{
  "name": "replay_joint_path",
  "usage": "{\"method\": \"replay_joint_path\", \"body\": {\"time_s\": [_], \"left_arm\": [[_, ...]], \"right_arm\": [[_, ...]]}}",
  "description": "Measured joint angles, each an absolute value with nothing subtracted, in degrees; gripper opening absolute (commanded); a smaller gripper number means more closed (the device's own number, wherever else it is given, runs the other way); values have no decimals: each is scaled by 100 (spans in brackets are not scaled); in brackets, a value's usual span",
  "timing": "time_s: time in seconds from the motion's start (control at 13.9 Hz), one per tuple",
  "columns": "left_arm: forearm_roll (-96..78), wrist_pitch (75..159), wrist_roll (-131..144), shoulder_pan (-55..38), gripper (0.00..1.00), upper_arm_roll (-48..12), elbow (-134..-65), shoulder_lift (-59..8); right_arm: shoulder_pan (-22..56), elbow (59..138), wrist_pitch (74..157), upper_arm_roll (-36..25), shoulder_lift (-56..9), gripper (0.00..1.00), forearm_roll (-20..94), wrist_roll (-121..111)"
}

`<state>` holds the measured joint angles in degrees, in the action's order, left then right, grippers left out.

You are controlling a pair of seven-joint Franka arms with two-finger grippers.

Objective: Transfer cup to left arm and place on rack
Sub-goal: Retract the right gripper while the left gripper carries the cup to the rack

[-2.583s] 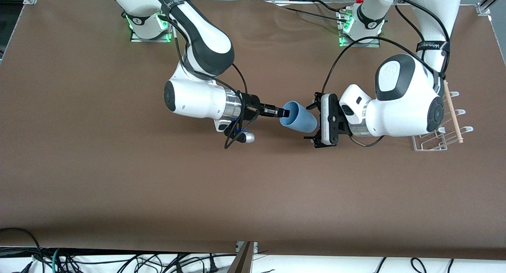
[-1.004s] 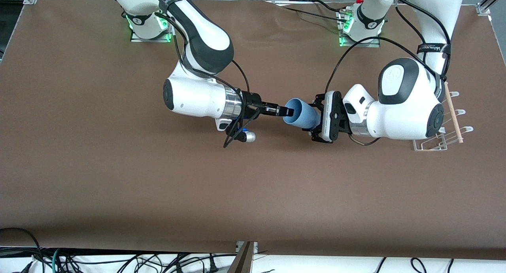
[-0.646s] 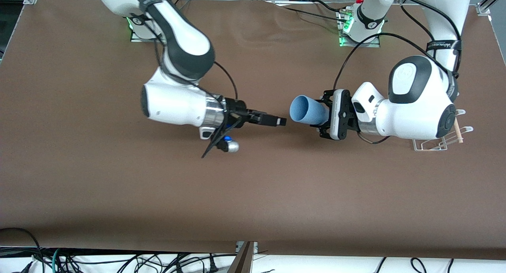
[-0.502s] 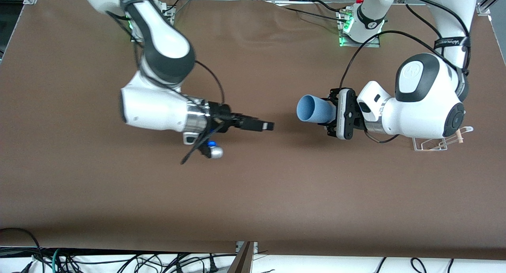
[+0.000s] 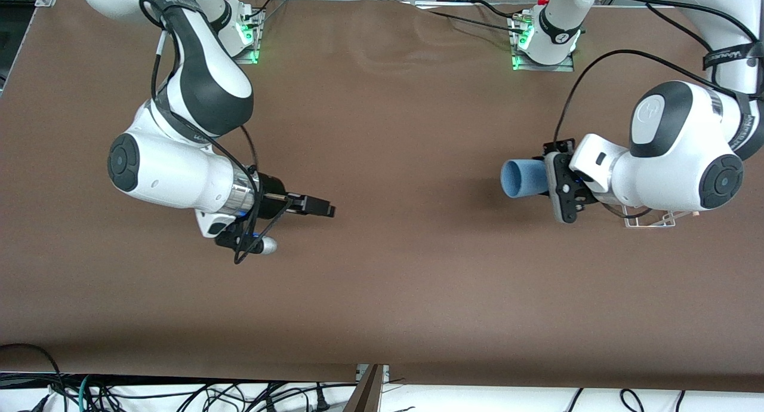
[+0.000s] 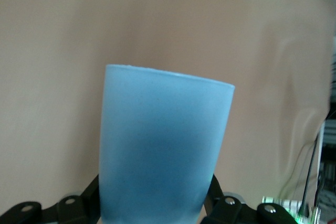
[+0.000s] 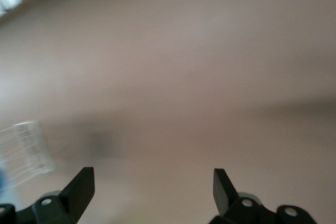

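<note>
Handover stage complete; placement pending. The desk [image 5: 382, 292], a flat surface under a matte brown covering with faint wrinkles toward the robots' bases, carries nothing loose between the two arms.

Right tool [image 5: 325, 208]: slim black fingers on a shiny silver wrist cuff, suspended above the desk toward the right arm's end. The right wrist view shows its two black fingertips [image 7: 81, 184] spread wide apart with only bare desk between them, so this tool is released and holds nothing. The arm is drawing back toward its own side.

Left tool [image 5: 552, 182]: a broad black gripper on a white boxy hand, suspended above the desk toward the left arm's end. It is clenched on the small light-blue plastic tumbler [image 5: 522, 178], a plain, tapered, handleless cup with a smooth, slightly translucent wall. The cup lies on its side in the air, its narrow base seated in the tool and its open rim pointing toward the right arm. In the left wrist view the cup [image 6: 163, 150] fills the gap between the black linkages.

The clear wire-frame drying rack [image 5: 650, 220] stands on the desk beneath the left arm's rounded white wrist, which hides most of it; only a corner of thin pale wire shows.

Judged progress: the transfer is done. What remains is to carry the cup over the rack, set it on the pegs, and release it.
</note>
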<state>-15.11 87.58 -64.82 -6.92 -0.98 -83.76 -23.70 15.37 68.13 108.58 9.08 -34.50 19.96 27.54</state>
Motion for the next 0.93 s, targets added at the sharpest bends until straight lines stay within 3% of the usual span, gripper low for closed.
{"method": "replay_joint_path", "body": {"time_s": [0.29, 0.65, 0.93], "left_arm": [[169, 8405, -5845, -672, 21, -115, -8329, -2311], [1352, 8241, -5543, -615, 21, -107, -8250, -2265], [2619, 7564, -5534, -741, 21, -219, -8018, -2175]], "right_arm": [[1120, 7107, 10322, 702, -2981, 100, 1040, 2740], [836, 7321, 9777, 423, -2185, 100, -32, 1945], [424, 7864, 9695, 377, -1429, 100, -281, 1763]]}}
